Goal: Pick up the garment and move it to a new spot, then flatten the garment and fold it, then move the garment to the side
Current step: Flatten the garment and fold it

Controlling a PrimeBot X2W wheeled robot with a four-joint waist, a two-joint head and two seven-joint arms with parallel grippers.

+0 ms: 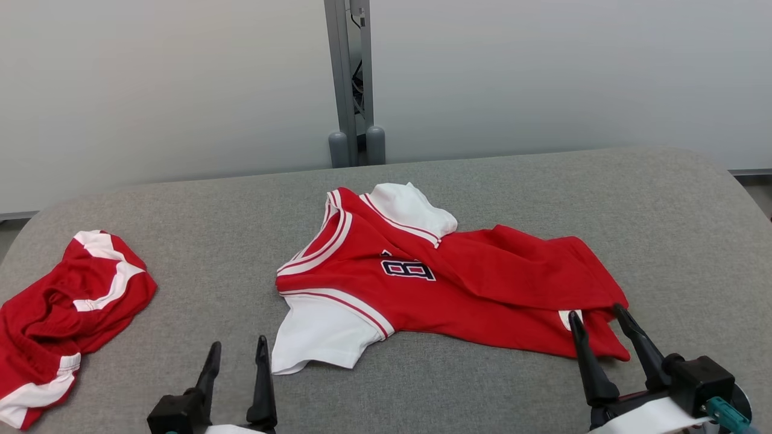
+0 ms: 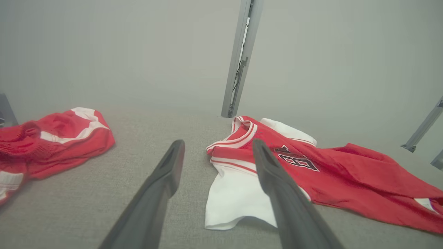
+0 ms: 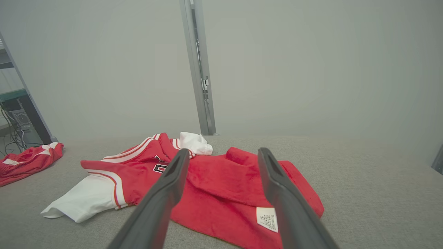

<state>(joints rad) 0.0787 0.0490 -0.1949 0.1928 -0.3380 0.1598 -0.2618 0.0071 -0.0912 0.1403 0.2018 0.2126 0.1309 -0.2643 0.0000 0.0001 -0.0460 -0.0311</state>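
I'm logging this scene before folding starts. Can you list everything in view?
table: one, grey fabric top, under both garments
jersey: one, red with white sleeves and trim, crumpled at the table's middle
second garment: one, red with white stripes, bunched at the table's left edge
label: one, white, on the jersey's hem
post: one, grey metal, upright behind the table
wall: one, pale, behind the table
left gripper: one, dark, open, near the jersey's white sleeve
right gripper: one, dark, open, at the jersey's hem end
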